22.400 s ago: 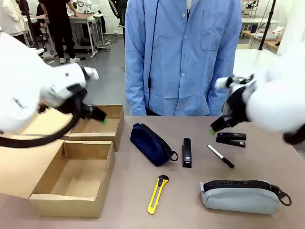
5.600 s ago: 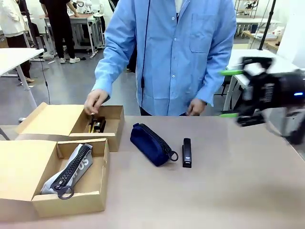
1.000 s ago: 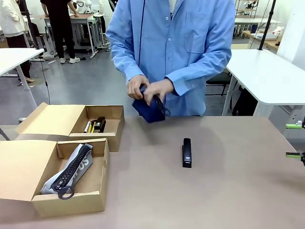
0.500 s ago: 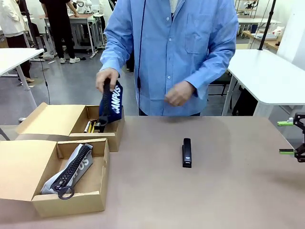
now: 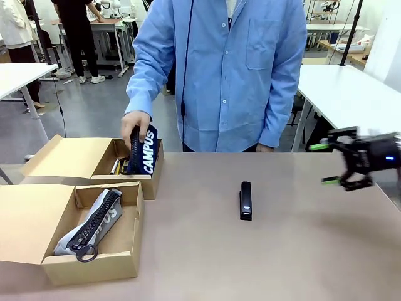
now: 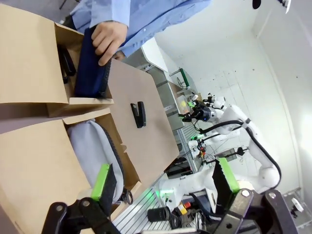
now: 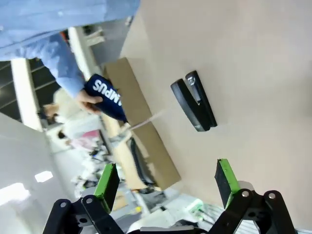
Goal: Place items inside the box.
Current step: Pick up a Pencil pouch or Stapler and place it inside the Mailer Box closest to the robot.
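At the far cardboard box (image 5: 152, 182), a person's hand (image 5: 133, 122) holds the navy "CAMPUS" zip pouch (image 5: 146, 150) upright; I cannot see its lower end. The left gripper (image 6: 165, 176) and right gripper (image 5: 324, 164) stand spread, empty.

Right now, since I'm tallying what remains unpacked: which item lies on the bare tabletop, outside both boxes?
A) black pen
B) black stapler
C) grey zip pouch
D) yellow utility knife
B: the black stapler lies by itself on the table, while the grey zip pouch sits inside the near box.
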`<state>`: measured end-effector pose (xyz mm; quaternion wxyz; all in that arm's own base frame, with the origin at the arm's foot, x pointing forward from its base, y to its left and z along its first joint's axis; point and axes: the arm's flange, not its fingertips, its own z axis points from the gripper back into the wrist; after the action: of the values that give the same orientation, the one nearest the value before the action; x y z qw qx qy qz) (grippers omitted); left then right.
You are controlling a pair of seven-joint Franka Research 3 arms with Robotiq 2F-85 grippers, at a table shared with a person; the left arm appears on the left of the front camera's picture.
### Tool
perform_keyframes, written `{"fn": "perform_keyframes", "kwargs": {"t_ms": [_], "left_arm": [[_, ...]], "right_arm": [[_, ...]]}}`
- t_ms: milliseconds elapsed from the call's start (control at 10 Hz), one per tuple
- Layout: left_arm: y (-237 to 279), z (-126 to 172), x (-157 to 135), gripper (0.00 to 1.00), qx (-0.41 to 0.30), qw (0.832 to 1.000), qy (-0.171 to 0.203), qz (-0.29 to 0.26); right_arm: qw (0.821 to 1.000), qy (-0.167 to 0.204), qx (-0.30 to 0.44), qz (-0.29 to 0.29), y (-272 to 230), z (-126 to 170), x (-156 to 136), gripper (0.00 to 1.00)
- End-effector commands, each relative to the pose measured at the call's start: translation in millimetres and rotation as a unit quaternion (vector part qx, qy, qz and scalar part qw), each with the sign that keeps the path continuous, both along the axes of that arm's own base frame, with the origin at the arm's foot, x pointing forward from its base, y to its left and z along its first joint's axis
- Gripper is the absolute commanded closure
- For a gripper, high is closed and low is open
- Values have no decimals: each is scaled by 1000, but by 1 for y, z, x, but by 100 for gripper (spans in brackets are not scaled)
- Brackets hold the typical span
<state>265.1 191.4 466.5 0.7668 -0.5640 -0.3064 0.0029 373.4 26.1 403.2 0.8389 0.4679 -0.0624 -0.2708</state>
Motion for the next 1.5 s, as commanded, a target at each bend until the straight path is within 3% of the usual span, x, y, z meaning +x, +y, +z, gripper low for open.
{"fn": "perform_keyframes", "kwargs": {"t_ms": [0, 200, 300, 400, 500, 600, 700, 1100, 1400], "left_arm": [[-1, 2, 0, 0, -7, 1000, -16, 1], [-1, 2, 0, 0, -7, 1000, -16, 1], [-1, 2, 0, 0, -7, 1000, -16, 1], [-1, 2, 0, 0, -7, 1000, -16, 1], [-1, 2, 0, 0, -7, 1000, -16, 1], [-1, 2, 0, 0, -7, 1000, -16, 1], [-1, 2, 0, 0, -7, 1000, -16, 1], [-1, 2, 0, 0, -7, 1000, -16, 1], [-1, 2, 0, 0, -7, 1000, -16, 1]], "right_arm": [[995, 9, -90, 50, 79, 1, -17, 0], [978, 30, -157, 133, 133, -4, -14, 0], [970, 36, -197, 140, 125, -1, -12, 0], [987, 11, -117, 109, 129, -4, -25, 0], [978, 24, -155, 138, 144, -11, -29, 0], [951, 47, -228, 203, 165, -19, -20, 0], [938, 50, -270, 211, 194, -25, -7, 0], [923, 79, -358, 115, 235, -39, 33, 0], [918, 79, -372, 113, 249, -56, 55, 0]]}}
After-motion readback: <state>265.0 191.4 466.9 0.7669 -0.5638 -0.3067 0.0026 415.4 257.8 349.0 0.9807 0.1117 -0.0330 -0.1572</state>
